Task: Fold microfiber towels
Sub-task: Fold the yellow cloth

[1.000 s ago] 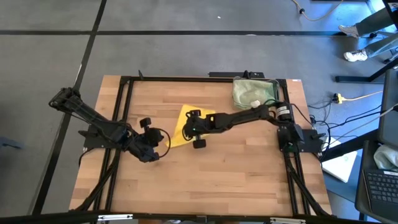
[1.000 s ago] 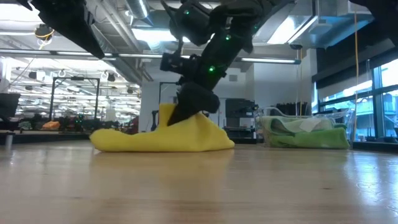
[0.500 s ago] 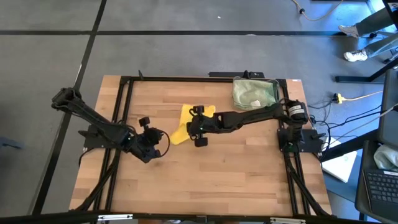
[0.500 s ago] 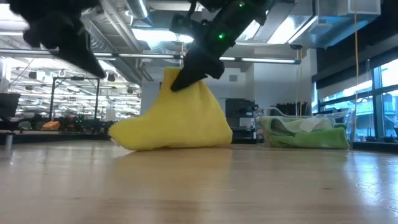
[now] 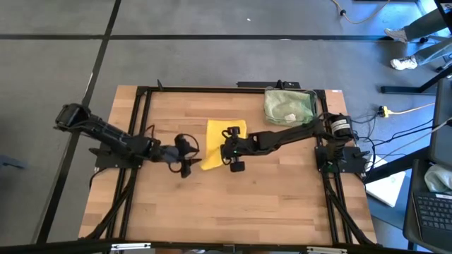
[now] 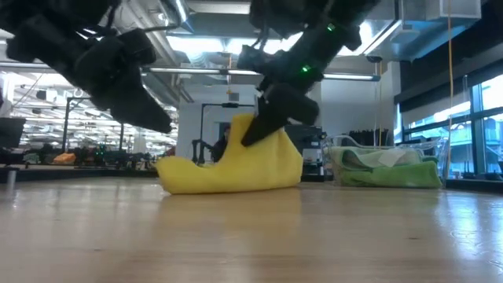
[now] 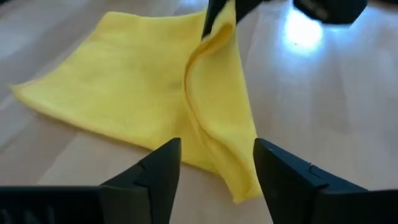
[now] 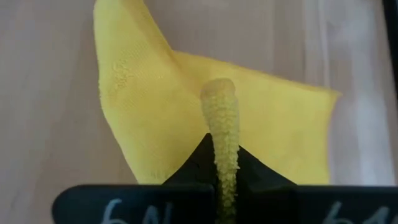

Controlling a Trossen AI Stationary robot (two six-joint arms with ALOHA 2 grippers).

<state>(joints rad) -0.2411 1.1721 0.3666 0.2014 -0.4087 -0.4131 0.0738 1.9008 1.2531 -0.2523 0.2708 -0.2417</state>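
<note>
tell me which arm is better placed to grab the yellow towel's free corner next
Left, probably. The left gripper is open, facing the yellow towel's loose corner, while the right gripper is shut on a pinched fold.

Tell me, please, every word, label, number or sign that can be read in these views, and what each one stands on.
Pale marks on the right gripper's dark body in the right wrist view: cut off by the picture's edge, not readable.
Nothing readable on the yellow towel, the clear bin, the table or the left gripper.
</note>
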